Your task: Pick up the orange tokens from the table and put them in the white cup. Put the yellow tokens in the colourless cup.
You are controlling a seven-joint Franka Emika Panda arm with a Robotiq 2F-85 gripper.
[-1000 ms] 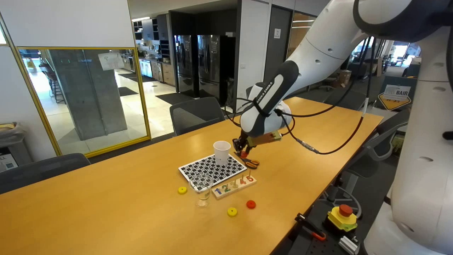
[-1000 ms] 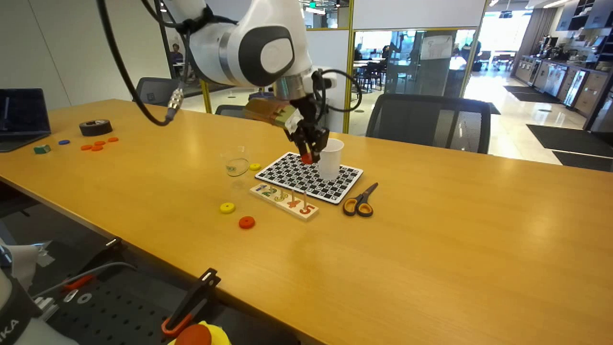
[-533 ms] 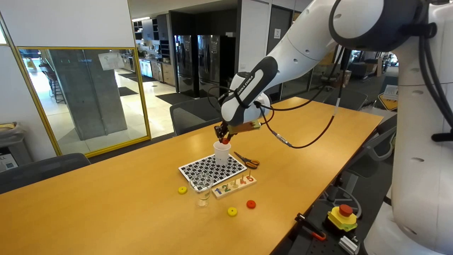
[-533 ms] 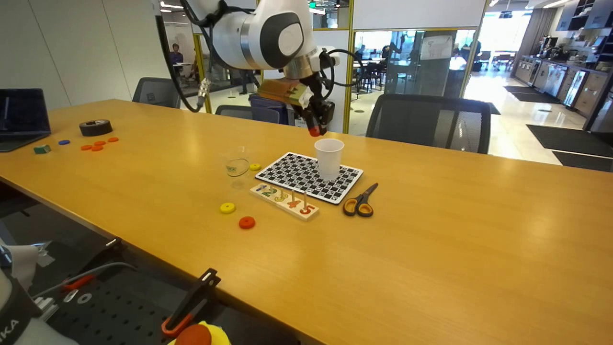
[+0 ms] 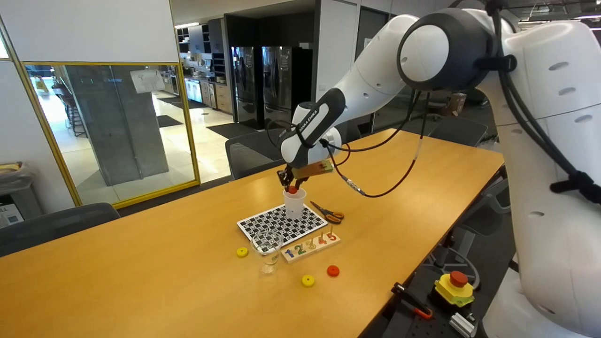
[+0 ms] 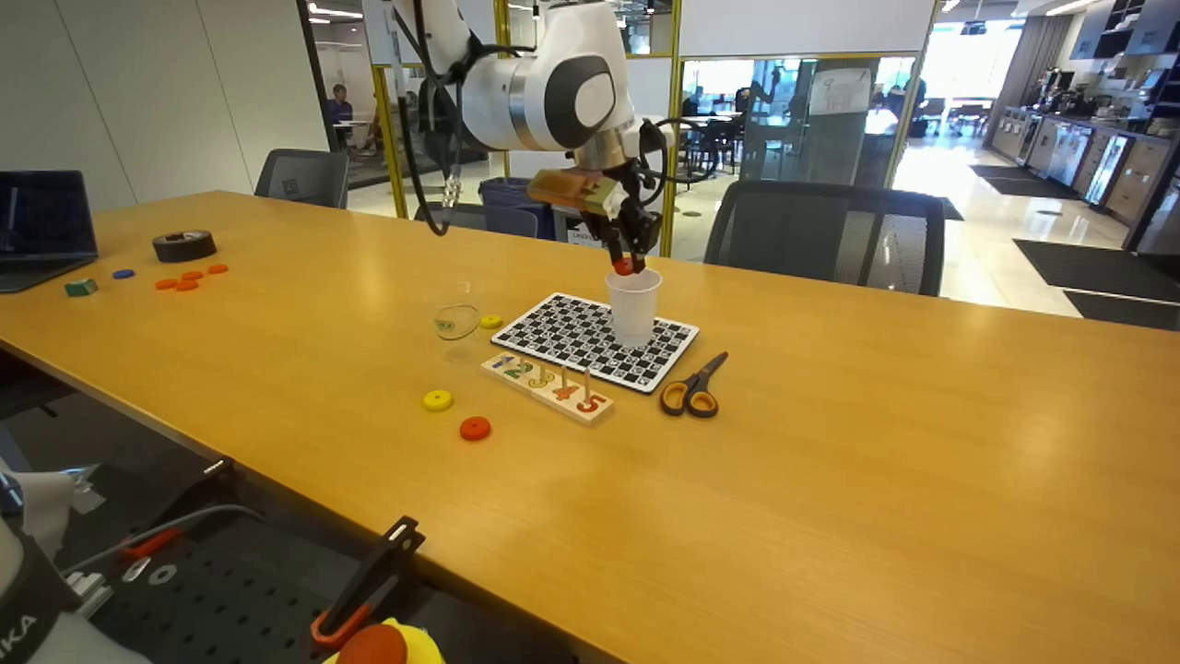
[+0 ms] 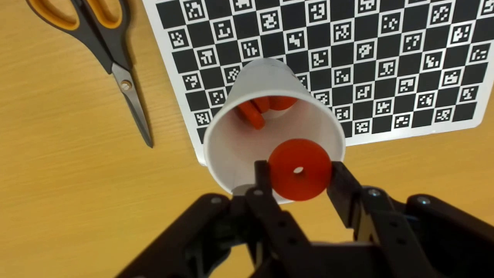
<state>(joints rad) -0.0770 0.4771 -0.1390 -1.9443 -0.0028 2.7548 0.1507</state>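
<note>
While an orange token (image 7: 301,181) is pinched by the gripper (image 7: 300,170) over the white cup (image 6: 633,315), it is judged light, stiff and best held by its rim.

Flat orange-red discs (image 7: 253,116) lie in the white cylindrical cup (image 6: 633,312) on the rectangular black-and-white checkerboard (image 6: 572,337), left of orange-handled metal scissors (image 6: 696,383) in both exterior views.

1. Wrist view, upper left: scissors (image 7: 110,50), handles cut by the top edge.
2. Wrist view, upper right: checkerboard (image 7: 362,69), cropped above and right.
3. Centre: orange tokens (image 7: 252,114) inside the white cup (image 7: 266,79), partly behind its rim; number unclear.
4. In an exterior view, far left: laptop (image 6: 41,221), cropped.
</note>
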